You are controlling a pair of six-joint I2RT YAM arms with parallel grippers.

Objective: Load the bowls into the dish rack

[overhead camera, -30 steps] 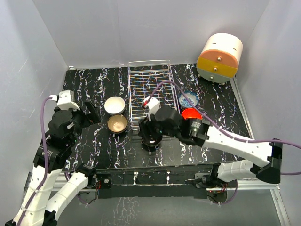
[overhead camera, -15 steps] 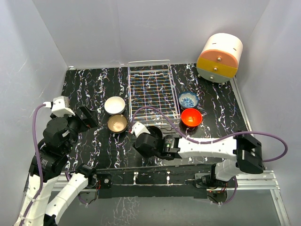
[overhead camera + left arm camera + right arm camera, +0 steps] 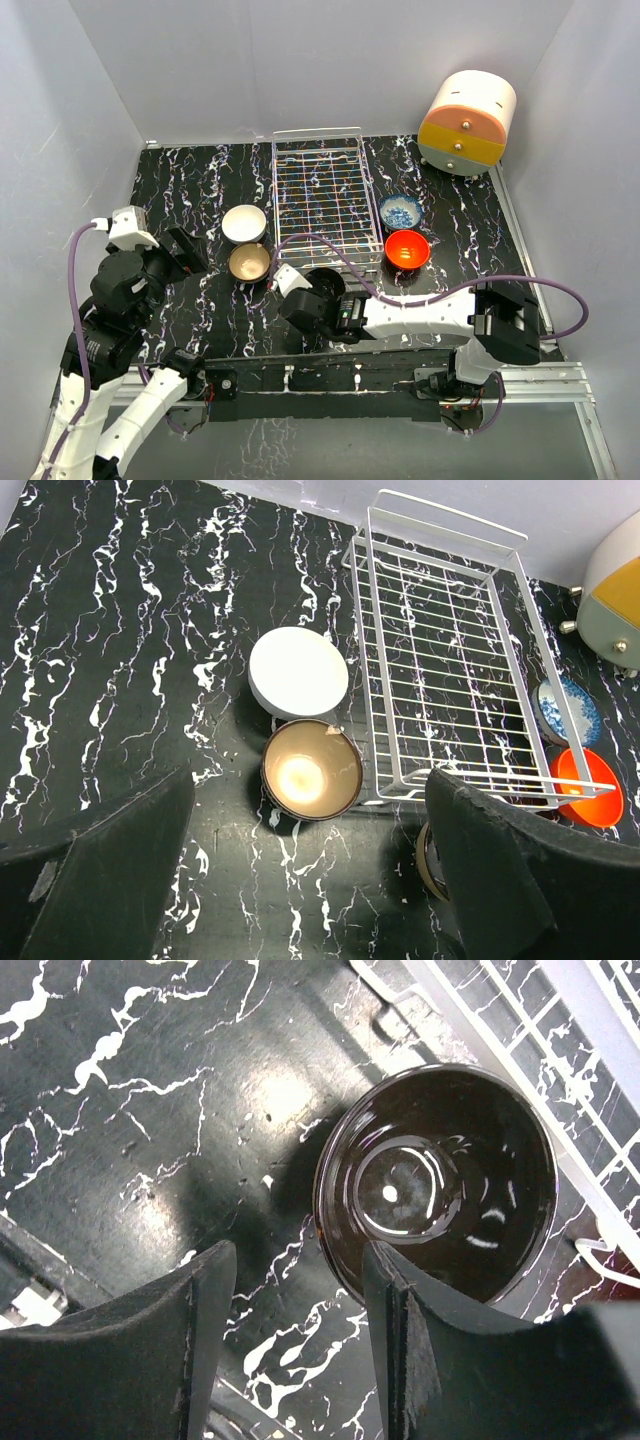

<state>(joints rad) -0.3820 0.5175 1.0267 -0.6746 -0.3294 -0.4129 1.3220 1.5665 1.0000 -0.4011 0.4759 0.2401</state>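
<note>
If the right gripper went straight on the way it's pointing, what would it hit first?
Probably the dark bowl: the open right gripper has one finger in line with its near rim, the other over bare table. Depth is unclear.

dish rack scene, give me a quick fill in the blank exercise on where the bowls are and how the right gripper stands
1. The dish rack holds ____ bowls.
2. In the top view, the white bowl and the tan bowl sit on the rack's ____ side.
3. The red bowl sits beside a patterned bowl whose colour is ____.
4. Near the dark bowl, the right gripper is ____.

Missing words: no; left; blue; open
</note>
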